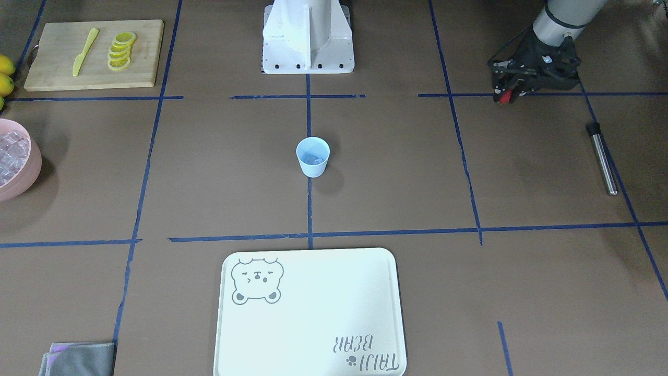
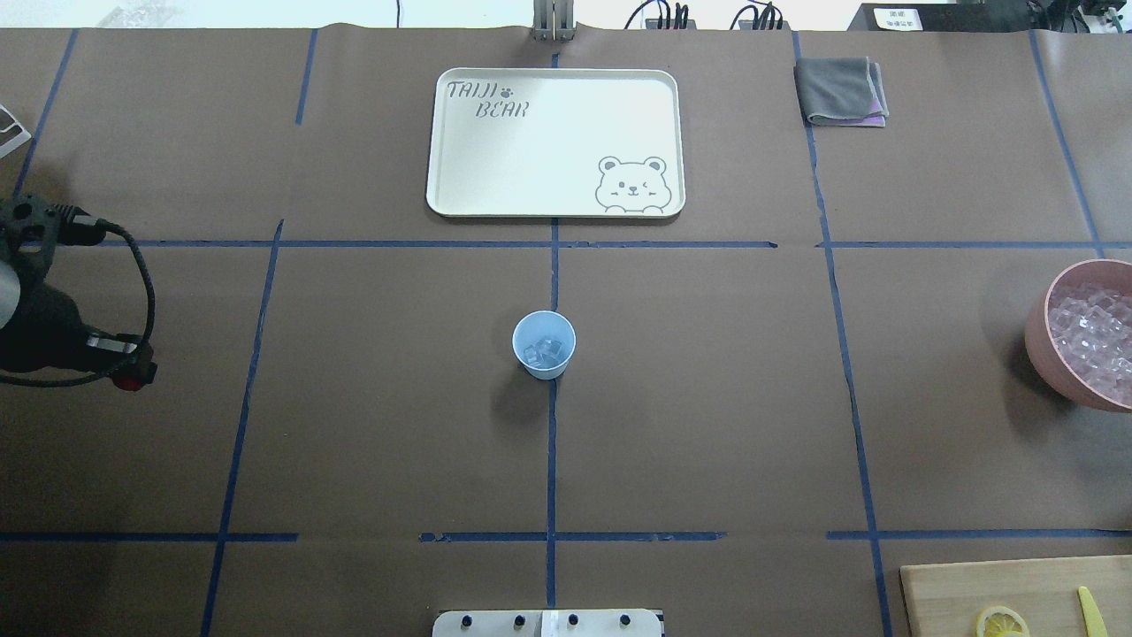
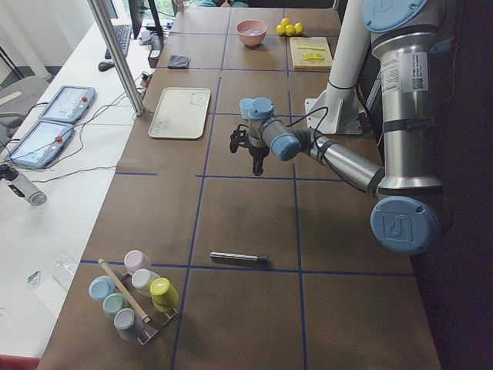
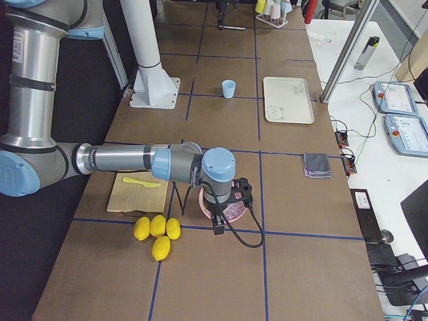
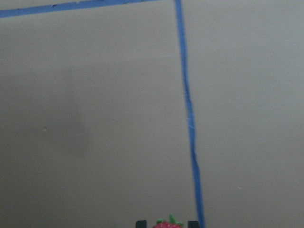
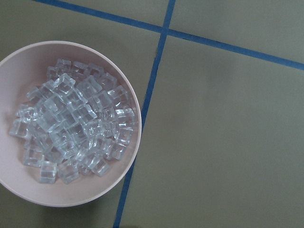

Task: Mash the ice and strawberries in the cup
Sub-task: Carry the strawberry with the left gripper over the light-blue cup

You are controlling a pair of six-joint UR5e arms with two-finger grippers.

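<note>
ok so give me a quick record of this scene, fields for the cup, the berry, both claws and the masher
cup: small pale-blue plastic cup, upright at table centre, a few clear ice cubes inside
berry: small red strawberry, not in the cup
left claw: shut on the strawberry, off to the cup's side
right claw: by the large pink bowl; open or shut unclear
masher: slim metal rod, lying on the table
</note>
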